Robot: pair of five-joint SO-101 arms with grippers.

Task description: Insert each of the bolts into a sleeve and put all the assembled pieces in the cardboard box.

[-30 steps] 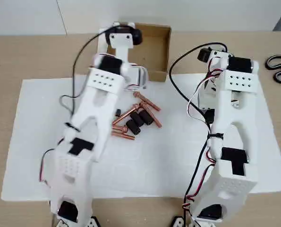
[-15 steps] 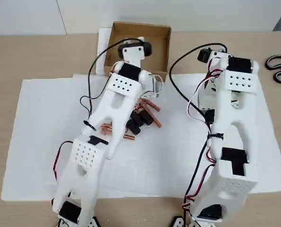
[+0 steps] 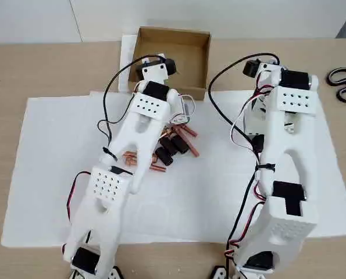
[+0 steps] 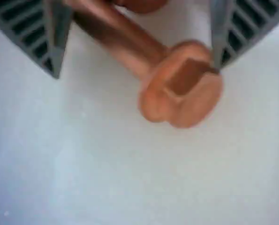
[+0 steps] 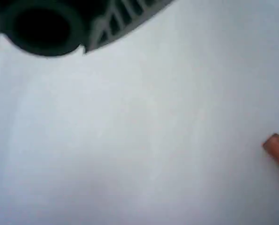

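Left tool (image 4: 135, 65) wide, astride one bolt (image 4: 179, 91); likely light, stiff, slick metal, best pinched mid-shank.

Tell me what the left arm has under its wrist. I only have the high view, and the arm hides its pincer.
Observer: The left pincer is open, and its fingers straddle one copper bolt.
Operator: Is that bolt lifted or lying down?
Observer: It looks to be lying on the white sheet. Its flanged head is right at the tip of one finger.
Operator: Anything below the right arm's wrist?
Observer: The right wrist view shows bare sheet, with the tip of a second bolt at the picture's edge.
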